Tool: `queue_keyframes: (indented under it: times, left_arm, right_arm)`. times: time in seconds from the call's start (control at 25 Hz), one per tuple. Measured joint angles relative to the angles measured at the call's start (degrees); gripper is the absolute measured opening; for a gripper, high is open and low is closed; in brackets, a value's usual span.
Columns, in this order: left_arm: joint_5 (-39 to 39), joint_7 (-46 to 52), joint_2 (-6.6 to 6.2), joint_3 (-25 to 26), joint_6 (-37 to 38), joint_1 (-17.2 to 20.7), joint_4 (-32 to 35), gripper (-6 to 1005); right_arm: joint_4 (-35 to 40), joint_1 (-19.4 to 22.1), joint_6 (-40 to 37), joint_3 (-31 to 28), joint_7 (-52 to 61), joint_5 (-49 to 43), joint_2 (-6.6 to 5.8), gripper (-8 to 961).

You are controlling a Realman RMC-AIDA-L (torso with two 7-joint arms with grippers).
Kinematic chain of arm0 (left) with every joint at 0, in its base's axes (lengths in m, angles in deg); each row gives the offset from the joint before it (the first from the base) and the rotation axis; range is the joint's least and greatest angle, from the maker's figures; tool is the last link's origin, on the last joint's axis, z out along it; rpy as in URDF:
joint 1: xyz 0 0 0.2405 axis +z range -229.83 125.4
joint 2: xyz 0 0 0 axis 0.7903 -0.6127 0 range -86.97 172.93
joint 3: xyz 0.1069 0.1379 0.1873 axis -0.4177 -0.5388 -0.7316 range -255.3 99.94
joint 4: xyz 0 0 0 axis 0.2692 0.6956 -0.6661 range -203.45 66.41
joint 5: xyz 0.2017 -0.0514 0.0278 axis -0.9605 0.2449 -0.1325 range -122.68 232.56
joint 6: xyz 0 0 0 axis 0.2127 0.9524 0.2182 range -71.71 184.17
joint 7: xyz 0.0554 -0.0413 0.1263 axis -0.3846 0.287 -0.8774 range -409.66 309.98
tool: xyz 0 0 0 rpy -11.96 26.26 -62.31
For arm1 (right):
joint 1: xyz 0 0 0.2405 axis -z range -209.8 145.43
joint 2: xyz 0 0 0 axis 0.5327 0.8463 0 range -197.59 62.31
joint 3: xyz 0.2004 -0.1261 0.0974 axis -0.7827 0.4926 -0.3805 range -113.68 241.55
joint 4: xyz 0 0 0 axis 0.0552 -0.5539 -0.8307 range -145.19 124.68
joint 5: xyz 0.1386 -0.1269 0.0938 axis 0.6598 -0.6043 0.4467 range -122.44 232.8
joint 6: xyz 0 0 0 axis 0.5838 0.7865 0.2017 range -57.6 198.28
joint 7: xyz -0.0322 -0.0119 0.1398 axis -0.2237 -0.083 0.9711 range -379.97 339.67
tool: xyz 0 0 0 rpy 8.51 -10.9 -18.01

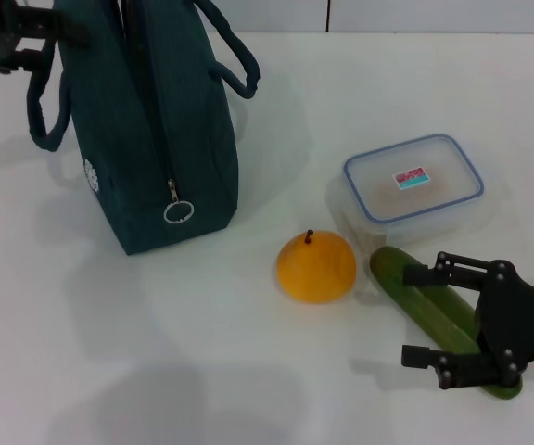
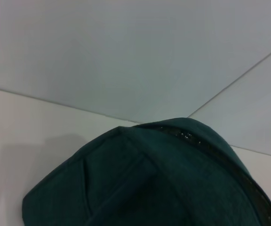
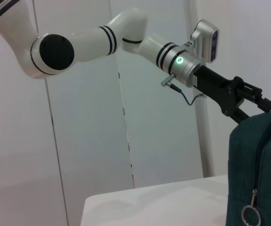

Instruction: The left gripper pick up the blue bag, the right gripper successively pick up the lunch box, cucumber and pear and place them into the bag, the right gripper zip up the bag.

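Hovering spread over the cucumber [image 1: 443, 311], the right hand [image 1: 423, 315] is holding still above something smooth, probably slippery; mid-length grasp suits. Left hand [image 1: 12, 42] at the bag [image 1: 156, 120]: grip unclear.

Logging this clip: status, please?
Left gripper at blue bag top. Right gripper open above cucumber. Lunch box, pear still on table. Nothing blocking.

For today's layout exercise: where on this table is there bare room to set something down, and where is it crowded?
Free: the table in front of the blue bag, and behind the lunch box. Crowded: the pear, cucumber and right gripper.
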Motion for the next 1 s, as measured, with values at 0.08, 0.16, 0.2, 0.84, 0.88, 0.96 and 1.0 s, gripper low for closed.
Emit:
queue_keyframes:
  times: [0.08,0.16,0.2,0.84,0.88,0.96,1.0]
  left_arm:
    - [-0.21,-0.22,0.38,-0.01,-0.85,-0.03,-0.62,824]
    - [-0.19,-1.15,0.82,0.0,-1.74,0.01,-0.88,822]
    - [-0.03,-1.8,1.05,0.02,-2.07,0.0,-0.89,821]
    - [0.04,-4.44,1.38,-0.22,-2.44,-0.16,-2.06,719]
    - [0.05,-4.62,1.42,-0.22,-2.43,-0.16,-2.09,678]
    - [0.1,-5.08,1.54,-0.22,-2.4,-0.17,-2.09,594]
    - [0.1,-5.13,1.55,-0.22,-2.4,-0.18,-2.09,471]
  right_arm:
    - [-0.03,-0.01,0.0,0.0,0.0,0.0,0.03,832]
    - [-0.17,0.12,0.0,-0.05,0.0,0.0,-0.01,832]
    - [-0.2,0.25,0.0,-0.11,0.0,0.0,-0.02,832]
    - [-0.39,0.43,-0.01,-0.44,0.0,-0.01,-0.01,830]
    - [-0.39,0.42,-0.01,-0.44,0.0,-0.01,-0.01,830]
    - [-0.37,0.42,-0.01,-0.44,0.0,-0.01,-0.01,830]
    - [-0.36,0.42,-0.01,-0.44,0.0,-0.01,-0.01,830]
